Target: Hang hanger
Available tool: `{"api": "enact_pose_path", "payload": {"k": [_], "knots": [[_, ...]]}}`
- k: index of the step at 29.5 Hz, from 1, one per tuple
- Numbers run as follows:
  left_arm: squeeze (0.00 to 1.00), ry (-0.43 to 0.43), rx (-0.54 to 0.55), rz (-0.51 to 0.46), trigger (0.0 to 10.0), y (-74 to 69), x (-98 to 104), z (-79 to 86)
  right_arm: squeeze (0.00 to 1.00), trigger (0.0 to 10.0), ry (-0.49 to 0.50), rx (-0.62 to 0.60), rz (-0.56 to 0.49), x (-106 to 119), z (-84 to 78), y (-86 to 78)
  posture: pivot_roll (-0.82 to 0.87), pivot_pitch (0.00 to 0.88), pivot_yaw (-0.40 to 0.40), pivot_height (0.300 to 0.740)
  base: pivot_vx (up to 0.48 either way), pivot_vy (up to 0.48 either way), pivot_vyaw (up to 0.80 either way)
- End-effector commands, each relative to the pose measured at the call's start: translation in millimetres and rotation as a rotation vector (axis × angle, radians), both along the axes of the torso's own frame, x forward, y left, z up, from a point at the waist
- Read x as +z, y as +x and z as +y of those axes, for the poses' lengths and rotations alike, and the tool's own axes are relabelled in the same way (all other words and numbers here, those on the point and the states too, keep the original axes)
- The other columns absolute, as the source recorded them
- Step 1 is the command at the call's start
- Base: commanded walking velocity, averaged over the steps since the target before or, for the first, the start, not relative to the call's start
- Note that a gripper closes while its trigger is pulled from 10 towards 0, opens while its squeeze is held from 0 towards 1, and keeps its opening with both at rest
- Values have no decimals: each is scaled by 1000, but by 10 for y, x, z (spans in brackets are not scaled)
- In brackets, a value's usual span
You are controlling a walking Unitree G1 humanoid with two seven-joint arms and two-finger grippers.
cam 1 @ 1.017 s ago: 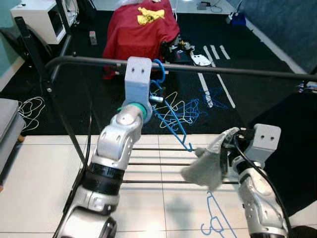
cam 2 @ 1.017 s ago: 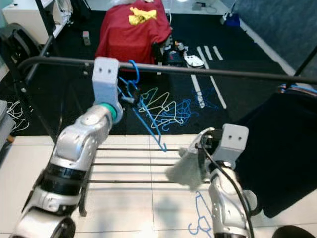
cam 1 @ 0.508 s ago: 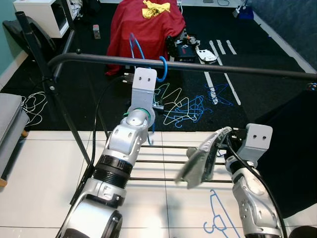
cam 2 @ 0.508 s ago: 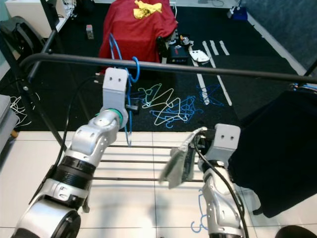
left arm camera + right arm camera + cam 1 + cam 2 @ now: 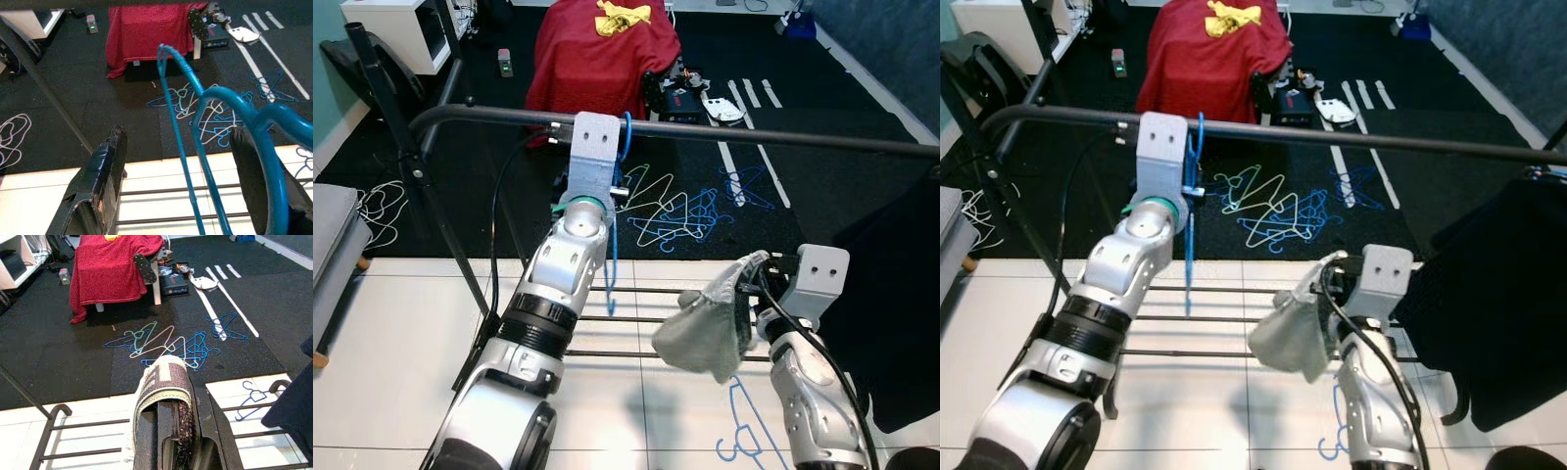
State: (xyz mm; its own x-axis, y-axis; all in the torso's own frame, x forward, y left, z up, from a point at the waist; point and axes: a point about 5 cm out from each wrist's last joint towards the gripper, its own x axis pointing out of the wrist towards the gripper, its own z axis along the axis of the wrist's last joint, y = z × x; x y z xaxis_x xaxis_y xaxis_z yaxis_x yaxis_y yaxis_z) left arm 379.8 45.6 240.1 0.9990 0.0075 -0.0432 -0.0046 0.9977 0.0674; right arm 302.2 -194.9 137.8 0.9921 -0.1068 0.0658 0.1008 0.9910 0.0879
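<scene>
Two silver arms reach toward the black rail [image 5: 783, 139] of a clothes rack in the left eye view. The left gripper [image 5: 607, 162] is raised right up at the rail, and the blue hanger [image 5: 614, 230] hangs loose between its open fingers, its hook at rail height and its long wire side pointing down toward the rack's lower bars [image 5: 636, 321]. Whether the hook sits over the rail or only beside it cannot be told. The right gripper [image 5: 751, 284] stays low and near the lower bars, with a grey cloth [image 5: 703, 328] drooping from it. A dark garment [image 5: 891, 304] hangs on the rail's right end. Beyond the rack, loose hangers [image 5: 685, 211] lie tangled on the black floor, and a red cloth [image 5: 602, 49] covers a piece of furniture further back.

From the left wrist view, the two black fingers [image 5: 100, 186] stand spread wide, and the blue hanger's thick curved hook [image 5: 254, 127] passes between them, close against the one it partly hides, well apart from the other.

From the right wrist view, the fingers [image 5: 210, 431] are clenched on the grey cloth [image 5: 164, 387], which folds over their tips.
</scene>
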Motion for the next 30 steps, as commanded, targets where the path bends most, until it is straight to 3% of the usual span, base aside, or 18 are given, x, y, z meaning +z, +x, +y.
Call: {"api": "enact_pose_path", "payload": {"k": [1,16,30], "knots": [[0,-33,-54,8,0,-31,-9,-173,0,10000,6,2,1,-12,13,-22,-50,104,67,740,0,0,0],[0,-37,-27,-53,0,-6,81,-146,0,10000,9,8,4,-26,36,-35,-49,103,69,740,0,0,0],[0,-69,-84,-123,0,-18,235,-215,0,10000,10,12,6,-30,48,-25,-49,105,67,740,0,0,0]]}}
